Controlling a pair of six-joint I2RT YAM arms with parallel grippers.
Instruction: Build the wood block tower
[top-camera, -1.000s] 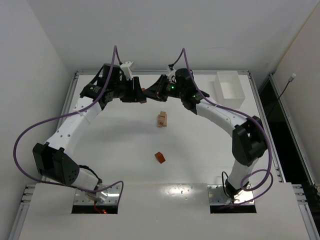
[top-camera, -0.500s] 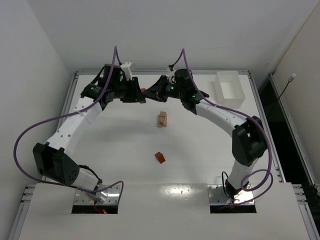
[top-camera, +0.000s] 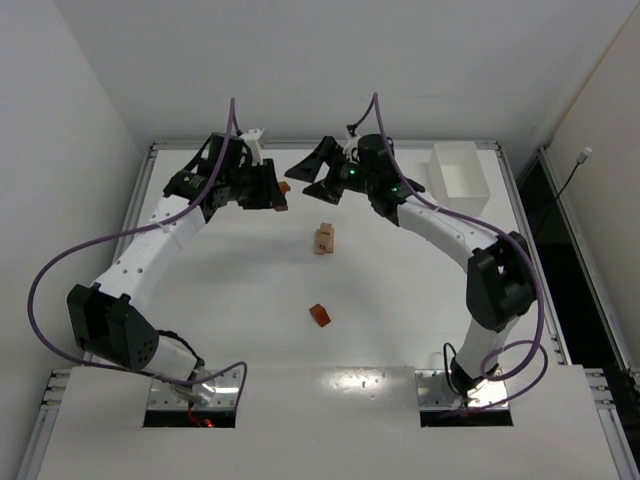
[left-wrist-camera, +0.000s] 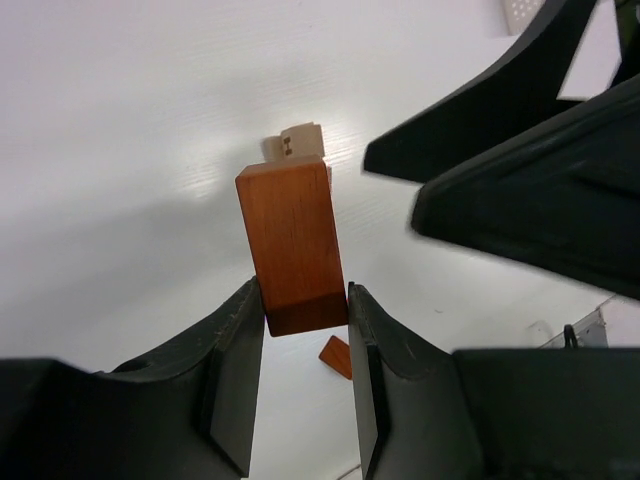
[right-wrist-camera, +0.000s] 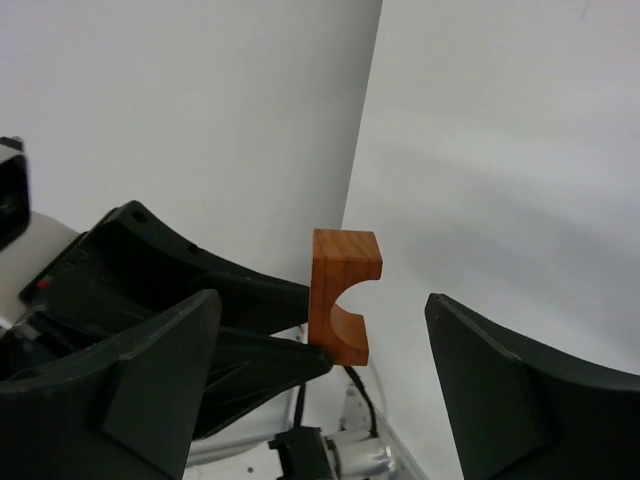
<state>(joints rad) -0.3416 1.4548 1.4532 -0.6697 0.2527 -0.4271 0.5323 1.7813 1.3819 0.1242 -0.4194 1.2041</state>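
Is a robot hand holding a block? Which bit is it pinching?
Yes. The left gripper pinches the reddish-orange arch block by one end, with a finger on each side. The right gripper is open and holds nothing.

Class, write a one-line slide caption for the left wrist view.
The left gripper clamps a reddish-orange wooden block in its jaws, pale tan wooden blocks standing beyond.

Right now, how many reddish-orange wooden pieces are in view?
2. An arch piece sits in the left gripper; a loose piece lies on the table. Others may be hidden.
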